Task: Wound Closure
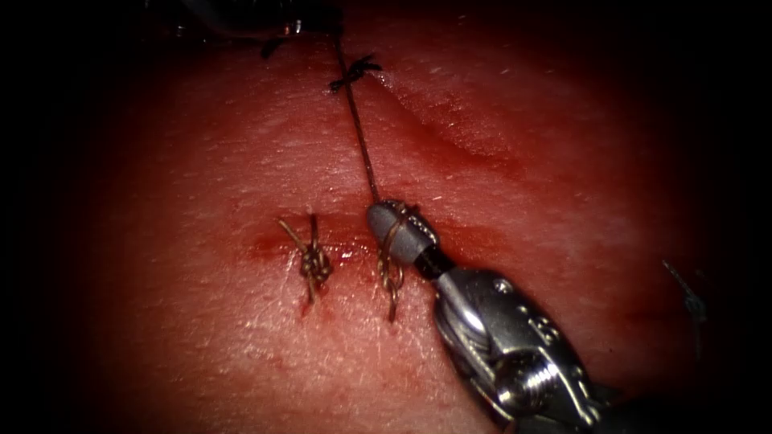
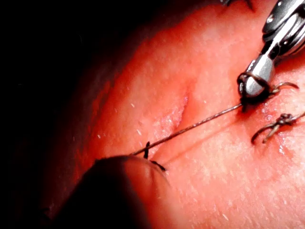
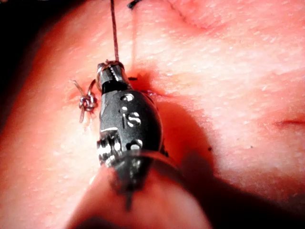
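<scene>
red, wet-looking tissue (image 1: 241, 161) lies under the right end effector (image 1: 400, 229), which comes in from the lower right of the endoscope view and rests its tip at the cut (image 1: 273, 245). its jaws sit pressed together, and brown thread (image 1: 362, 145) is wound in a loop around them. whether a strand is pinched between the jaws cannot be told. from the tip, the thread runs taut, up and away across the tissue, past a dark knot (image 1: 354, 72) with short cut ends, towards the dark far edge of the scene. just below the tip and touching the wrapped loop, a small knot (image 1: 391, 277) of the same thread sits on the cut with a short tail hanging under it. to the left of the end effector, a little apart from it, a finished knot (image 1: 314, 261) lies across the cut with its cut ends splayed. red fluid (image 1: 346, 253) pools between the two knots.

in the left wrist view the right end effector (image 2: 255, 83) shows the loop about its closed tip, and the thread (image 2: 200, 124) stretches away from it to a dark rounded shape close to the camera. the left end effector's jaws cannot be made out. in the right wrist view the right end effector (image 3: 110, 74) has the taut thread (image 3: 114, 33) rising from its tip and the finished knot (image 3: 86, 101) beside it.

the needle cannot be picked out.
</scene>
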